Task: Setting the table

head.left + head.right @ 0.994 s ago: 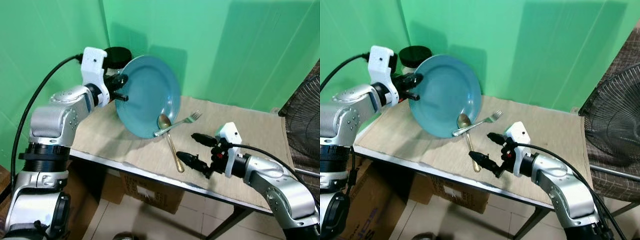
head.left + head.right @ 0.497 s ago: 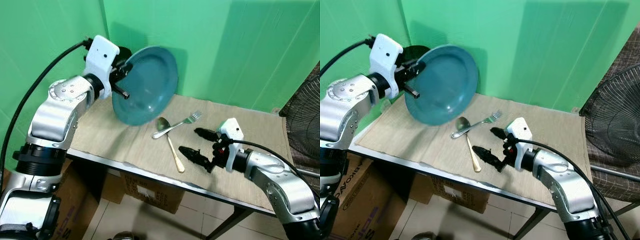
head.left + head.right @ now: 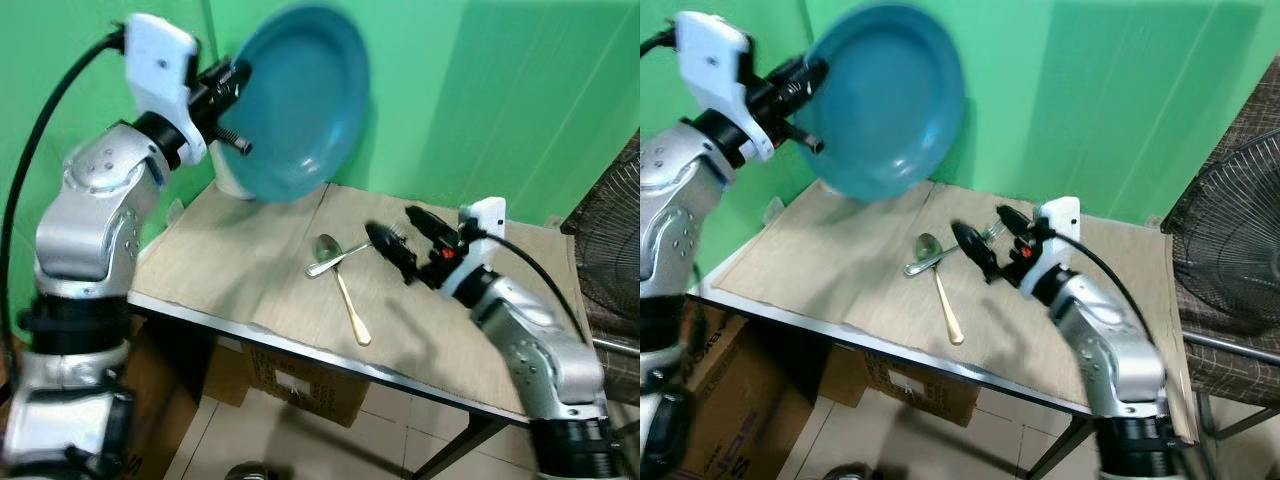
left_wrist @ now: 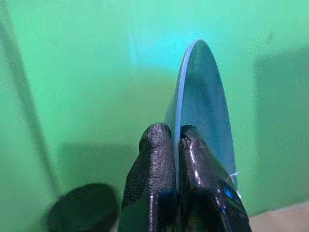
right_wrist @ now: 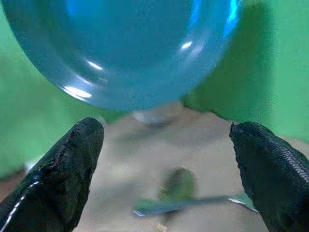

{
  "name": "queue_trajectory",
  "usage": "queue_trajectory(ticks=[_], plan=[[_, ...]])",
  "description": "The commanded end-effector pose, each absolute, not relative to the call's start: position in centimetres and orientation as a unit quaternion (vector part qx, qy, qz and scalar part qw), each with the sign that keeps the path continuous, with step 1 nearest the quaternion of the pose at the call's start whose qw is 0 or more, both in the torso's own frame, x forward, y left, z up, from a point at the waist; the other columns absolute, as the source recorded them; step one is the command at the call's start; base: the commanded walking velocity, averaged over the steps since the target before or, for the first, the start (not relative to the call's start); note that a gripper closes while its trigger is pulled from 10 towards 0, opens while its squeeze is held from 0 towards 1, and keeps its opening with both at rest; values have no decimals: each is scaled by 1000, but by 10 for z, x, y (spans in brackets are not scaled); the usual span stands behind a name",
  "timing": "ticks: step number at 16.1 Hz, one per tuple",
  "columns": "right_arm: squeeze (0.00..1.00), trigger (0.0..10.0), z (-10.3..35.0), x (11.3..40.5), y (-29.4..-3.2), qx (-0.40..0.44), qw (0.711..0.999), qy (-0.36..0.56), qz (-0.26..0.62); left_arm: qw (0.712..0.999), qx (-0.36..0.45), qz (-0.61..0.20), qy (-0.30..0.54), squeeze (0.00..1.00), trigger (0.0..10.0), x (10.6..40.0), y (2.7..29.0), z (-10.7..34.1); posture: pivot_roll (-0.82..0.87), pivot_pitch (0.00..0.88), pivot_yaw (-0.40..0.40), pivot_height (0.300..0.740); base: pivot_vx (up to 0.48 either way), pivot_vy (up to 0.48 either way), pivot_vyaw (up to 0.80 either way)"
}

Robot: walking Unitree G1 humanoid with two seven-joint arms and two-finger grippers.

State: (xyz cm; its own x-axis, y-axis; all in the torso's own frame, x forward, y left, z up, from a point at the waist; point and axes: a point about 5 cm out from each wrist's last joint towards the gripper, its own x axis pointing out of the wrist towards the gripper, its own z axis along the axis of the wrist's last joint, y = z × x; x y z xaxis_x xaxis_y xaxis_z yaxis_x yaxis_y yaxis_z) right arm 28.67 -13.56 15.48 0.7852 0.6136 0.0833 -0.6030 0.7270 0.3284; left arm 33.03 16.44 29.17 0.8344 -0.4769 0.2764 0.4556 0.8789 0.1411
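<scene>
A blue plate (image 3: pixel 300 100) hangs tilted on edge, high above the table's back left corner. My left gripper (image 3: pixel 235 108) is shut on its rim; in the left wrist view both fingers (image 4: pixel 157 159) pinch the plate (image 4: pixel 203 106). A gold-handled spoon (image 3: pixel 345 295) lies mid-table on the beige cloth, and a fork (image 3: pixel 325 266) lies crossing by its bowl. My right gripper (image 3: pixel 397 230) hovers open well above the table and partly hides the fork's tines. The right wrist view looks past its fingers (image 5: pixel 72 164) at the fork (image 5: pixel 193 204) and the plate (image 5: pixel 125 48).
The table (image 3: pixel 220 270) has a beige cloth and a front edge close to me. A jar (image 3: pixel 232 183) with a black lid (image 4: pixel 82 210) stands at the back left below the plate. A fan (image 3: pixel 612 230) stands at the right. A cardboard box (image 3: pixel 300 385) sits under the table.
My left arm has lifted the plate off the table, up and back. My right gripper has moved from near the front edge back towards the fork, still open.
</scene>
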Motion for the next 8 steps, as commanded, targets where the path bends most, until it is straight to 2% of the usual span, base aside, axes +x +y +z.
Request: queue_trajectory(ticks=[1,2,4,6,7,8], plan=[[1000,10000,159,288,-138,214,919,11,332,948,-37,-256,-184,0,0,323,166,297,100,0,-9,740,0,0,0],[1000,10000,160,287,-137,248,907,11,340,940,-105,-260,-197,0,0,321,167,296,99,0,-11,740,0,0,0],[1000,10000,164,288,-139,305,889,1,341,926,-176,-264,-205,0,0,320,172,291,93,0,-8,740,0,0,0],[1000,10000,170,291,-145,358,874,-15,329,923,-197,-263,-200,0,0,319,175,281,90,0,-10,740,0,0,0],[1000,10000,174,292,-148,389,861,-18,327,912,-236,-267,-202,0,0,317,176,277,90,0,-14,740,0,0,0],[1000,10000,178,292,-151,435,837,-22,330,888,-305,-270,-212,0,0,314,180,275,89,0,-15,740,0,0,0]])
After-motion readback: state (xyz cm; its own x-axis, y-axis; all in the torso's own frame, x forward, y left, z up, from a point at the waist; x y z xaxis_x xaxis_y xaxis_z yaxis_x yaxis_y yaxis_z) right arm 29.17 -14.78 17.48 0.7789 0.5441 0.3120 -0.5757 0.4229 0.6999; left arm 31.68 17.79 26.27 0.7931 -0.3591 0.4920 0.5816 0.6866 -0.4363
